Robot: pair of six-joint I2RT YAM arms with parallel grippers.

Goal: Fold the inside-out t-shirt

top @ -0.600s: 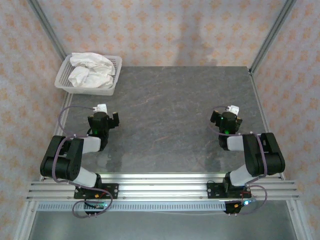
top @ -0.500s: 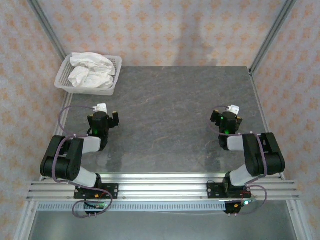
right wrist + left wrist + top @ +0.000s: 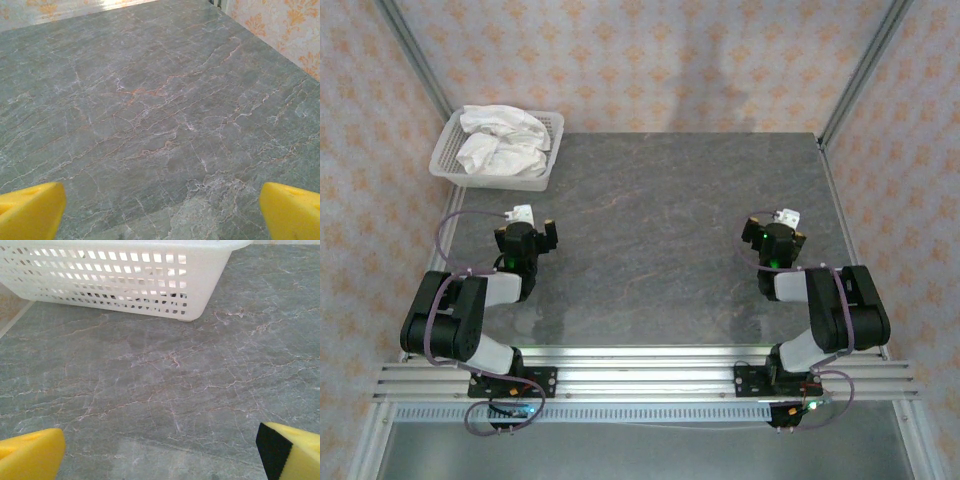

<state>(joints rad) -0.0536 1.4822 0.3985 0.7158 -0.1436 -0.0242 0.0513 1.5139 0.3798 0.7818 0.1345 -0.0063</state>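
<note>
My left hand and right hand gape wide, empty. The t-shirt lies bunched in the mesh basket, far left, nearest my left hand.

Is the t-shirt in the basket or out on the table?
In the basket: the t-shirt lies bunched up within its walls, far left.

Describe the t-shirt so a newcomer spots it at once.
From the grey table, look to its far left corner, where a white mesh basket sits. The t-shirt is the crumpled cream-white cloth heaped inside it, soft where the basket is stiff.
</note>
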